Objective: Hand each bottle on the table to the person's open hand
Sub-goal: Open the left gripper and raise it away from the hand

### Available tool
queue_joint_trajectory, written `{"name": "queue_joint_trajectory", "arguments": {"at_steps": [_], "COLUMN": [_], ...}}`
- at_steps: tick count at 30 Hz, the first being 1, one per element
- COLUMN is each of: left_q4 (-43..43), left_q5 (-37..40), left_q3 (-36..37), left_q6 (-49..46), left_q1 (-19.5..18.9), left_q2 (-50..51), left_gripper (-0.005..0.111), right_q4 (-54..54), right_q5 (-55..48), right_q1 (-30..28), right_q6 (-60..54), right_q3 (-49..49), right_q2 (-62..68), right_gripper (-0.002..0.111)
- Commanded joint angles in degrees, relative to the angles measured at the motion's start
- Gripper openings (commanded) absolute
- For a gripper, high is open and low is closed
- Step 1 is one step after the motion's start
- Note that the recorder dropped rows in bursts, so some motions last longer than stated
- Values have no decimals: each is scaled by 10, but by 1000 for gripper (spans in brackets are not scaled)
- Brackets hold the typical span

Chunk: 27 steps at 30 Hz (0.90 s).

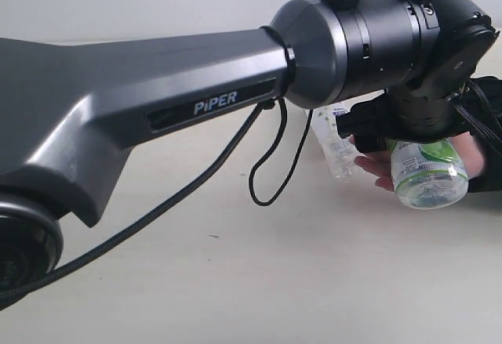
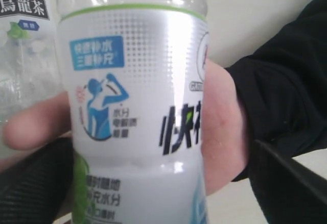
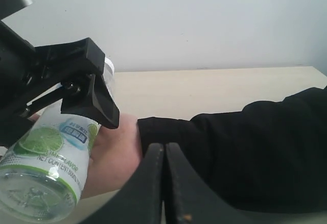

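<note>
My left gripper (image 1: 418, 136) is open around a clear bottle with a white-green-blue lime label (image 1: 428, 173). The person's hand holds the bottle, low over the table (image 1: 235, 281). In the left wrist view the bottle (image 2: 138, 106) fills the frame, with the hand (image 2: 219, 127) behind it and dark fingers (image 2: 36, 183) on either side. A second clear bottle (image 1: 333, 142) lies on the table behind the hand. My right gripper (image 3: 164, 178) is shut and empty, beside the black sleeve (image 3: 245, 147). The other bottles are out of view.
The left arm's grey body (image 1: 141, 109) and its looping black cable (image 1: 271, 179) fill much of the exterior view. The person's black-sleeved forearm (image 1: 486, 124) comes in from the right. A bottle with a dark printed label (image 2: 20, 30) lies beside the held one.
</note>
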<state>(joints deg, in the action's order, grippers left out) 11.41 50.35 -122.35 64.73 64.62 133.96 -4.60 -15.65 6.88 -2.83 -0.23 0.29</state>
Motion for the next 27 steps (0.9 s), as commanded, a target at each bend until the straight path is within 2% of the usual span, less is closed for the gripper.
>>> {"name": "queue_joint_trajectory", "arguments": {"at_steps": [1,9,13,20,22,25,27], "left_q4": [-1,8,44,80,85,85,80], "left_q5": [-2,25,80,194,196,196,196], "left_q3": [-3,-3,-3,-3,-3,3,24], "left_q6": [-16,-60,-84,-201,-219,-277,-287], "left_q1": [0,-7,-7,-7,-7,-7,-5], "left_q2": [-8,-59,-101,-182,-198,-218,-237], "left_gripper": [89,89,89,89,89,82,67], "right_q4": [1,1,1,1,1,1,1], "right_q5": [3,3,3,3,3,3,3], "right_q1": [-3,-3,-3,-3,-3,-3,-3], "right_q6": [-1,-1,-1,-1,-1,-1,-1], "right_q3": [2,2,2,2,2,2,2], "right_q2": [-3,-3,-3,-3,-3,-3,-3], "right_gripper": [0,0,0,0,0,0,0]}}
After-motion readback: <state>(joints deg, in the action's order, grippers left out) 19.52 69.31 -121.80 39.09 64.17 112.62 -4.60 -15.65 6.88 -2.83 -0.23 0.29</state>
